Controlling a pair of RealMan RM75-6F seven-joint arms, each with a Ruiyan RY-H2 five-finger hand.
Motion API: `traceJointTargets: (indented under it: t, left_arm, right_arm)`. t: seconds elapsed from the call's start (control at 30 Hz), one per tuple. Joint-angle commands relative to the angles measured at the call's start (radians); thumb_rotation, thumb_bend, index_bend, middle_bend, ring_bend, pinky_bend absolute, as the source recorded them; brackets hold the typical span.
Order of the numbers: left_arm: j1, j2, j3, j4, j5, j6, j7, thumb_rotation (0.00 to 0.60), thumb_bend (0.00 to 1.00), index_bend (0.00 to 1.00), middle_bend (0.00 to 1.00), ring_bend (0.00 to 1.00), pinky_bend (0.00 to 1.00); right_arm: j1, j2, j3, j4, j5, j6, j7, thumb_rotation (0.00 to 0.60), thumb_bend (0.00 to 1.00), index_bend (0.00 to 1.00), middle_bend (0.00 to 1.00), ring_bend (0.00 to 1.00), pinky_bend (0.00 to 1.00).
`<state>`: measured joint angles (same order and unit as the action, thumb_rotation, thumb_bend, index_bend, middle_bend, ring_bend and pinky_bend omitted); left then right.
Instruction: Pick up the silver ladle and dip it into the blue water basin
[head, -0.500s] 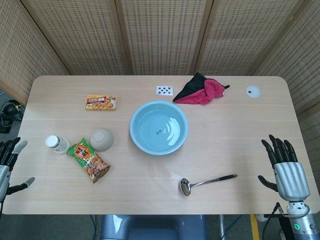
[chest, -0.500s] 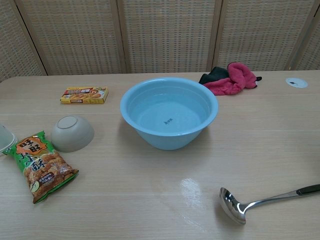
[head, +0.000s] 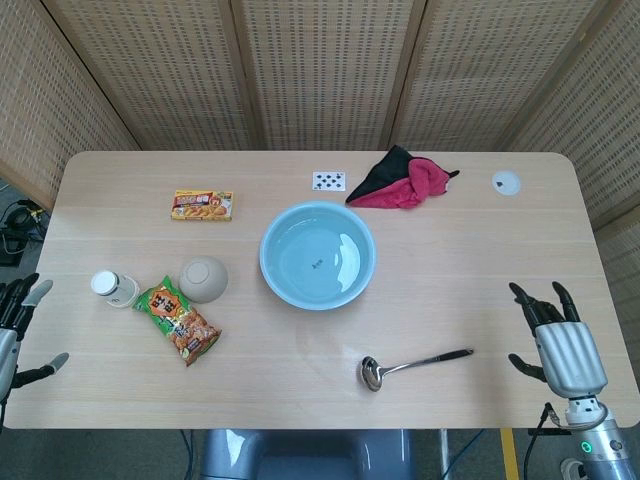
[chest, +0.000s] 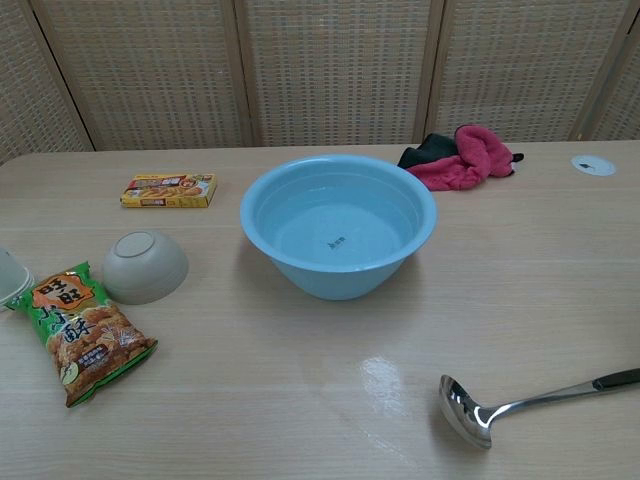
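Silver ladle (head: 412, 364) flat on the surface (head: 480, 250) near the front edge, right of centre, bowl end toward the middle and dark handle tip toward the right edge; untouched. Blue water basin (head: 317, 254) at the centre of the surface, holding water, well apart from the ladle and farther back. Right hand (head: 556, 341) near the right front corner, holding nothing, fingers apart though now bent inward; compared with half a second ago, drawn a little lower and to the left, fingertips no longer stretched straight. Left hand (head: 18, 325) off the left edge near the front corner, fingers spread, empty, barely shifted. Neither hand visible in the chest view. Everything else unmoved: snack bag (head: 177, 320), upturned bowl (head: 203, 279) and small cup (head: 112, 288) by the left side, yellow box (head: 203, 205) behind them, playing card (head: 329, 181) and red-and-black cloth (head: 402, 181) toward the back edge. Likely meaning: only the start of a reach, with the right hand shaping for the handle; grasp, lift and dip all not yet done.
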<state>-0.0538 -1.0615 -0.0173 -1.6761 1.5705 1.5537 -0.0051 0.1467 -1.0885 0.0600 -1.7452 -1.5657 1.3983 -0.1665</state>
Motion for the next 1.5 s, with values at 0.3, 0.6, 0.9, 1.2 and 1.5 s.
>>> traceJointTargets:
  t: [0.3, 0.6, 0.9, 1.2, 1.5]
  left_arm:
    - [-0.035, -0.045, -0.028, 0.032, -0.092, -0.084, 0.059, 0.6, 0.0, 0.0, 0.0, 0.0, 0.0]
    - [-0.052, -0.068, -0.043, 0.056, -0.146, -0.126, 0.09, 0.6, 0.0, 0.0, 0.0, 0.0, 0.0]
    - [-0.061, -0.075, -0.05, 0.063, -0.176, -0.15, 0.096, 0.6, 0.0, 0.0, 0.0, 0.0, 0.0]
    - [-0.059, -0.069, -0.052, 0.061, -0.174, -0.142, 0.087, 0.6, 0.0, 0.0, 0.0, 0.0, 0.0]
    - [-0.059, -0.067, -0.051, 0.061, -0.172, -0.139, 0.085, 0.6, 0.0, 0.0, 0.0, 0.0, 0.0]
  right_arm:
    - [0.265, -0.071, -0.084, 0.248, -0.093, -0.45, 0.291, 0.6, 0.11, 0.29, 0.97, 1.0, 1.0]
    - [0.322, -0.218, -0.109, 0.402, -0.085, -0.548, 0.35, 0.6, 0.38, 0.41, 0.98, 1.0, 1.0]
    - [0.338, -0.3, -0.131, 0.496, -0.093, -0.549, 0.358, 0.6, 0.48, 0.45, 0.98, 1.0, 1.0]
    - [0.347, -0.33, -0.141, 0.537, -0.075, -0.558, 0.342, 0.6, 0.5, 0.49, 0.98, 1.0, 1.0]
    - [0.346, -0.357, -0.148, 0.583, -0.054, -0.556, 0.305, 0.6, 0.5, 0.51, 0.98, 1.0, 1.0]
